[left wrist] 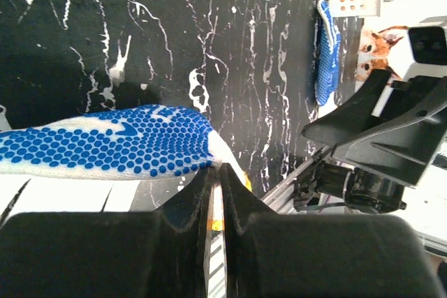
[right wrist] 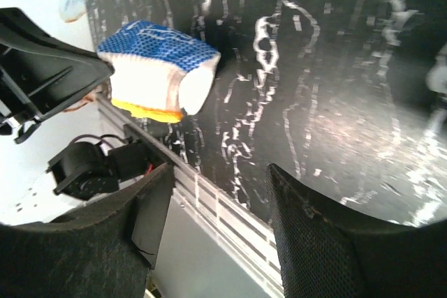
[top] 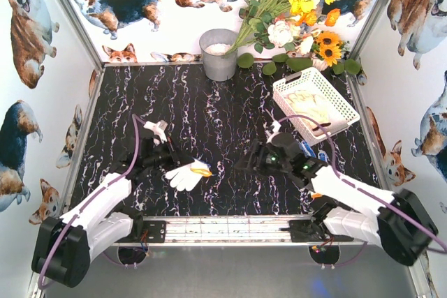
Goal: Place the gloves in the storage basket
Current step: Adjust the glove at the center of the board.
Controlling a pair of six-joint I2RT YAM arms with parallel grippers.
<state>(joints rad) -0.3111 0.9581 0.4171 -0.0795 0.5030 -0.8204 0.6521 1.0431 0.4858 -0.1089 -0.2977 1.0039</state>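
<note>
A blue-dotted white glove [left wrist: 105,148] with an orange cuff hangs over the black marbled table, seen from above as a white glove [top: 187,175] at centre-left. My left gripper [left wrist: 216,169] is shut, its tips pinching the glove's cuff edge. My right gripper [right wrist: 220,172] is open with nothing between its fingers. It hovers over the table's near half, right of that glove [right wrist: 157,75]. A second blue-dotted glove [left wrist: 325,54] lies near the white storage basket [top: 336,106]. The basket holds cream gloves [top: 307,106].
A grey metal bucket [top: 218,54] stands at the back centre beside a bunch of flowers [top: 293,5]. An aluminium rail [top: 230,228] runs along the near edge between the arm bases. Printed walls close in the table on three sides.
</note>
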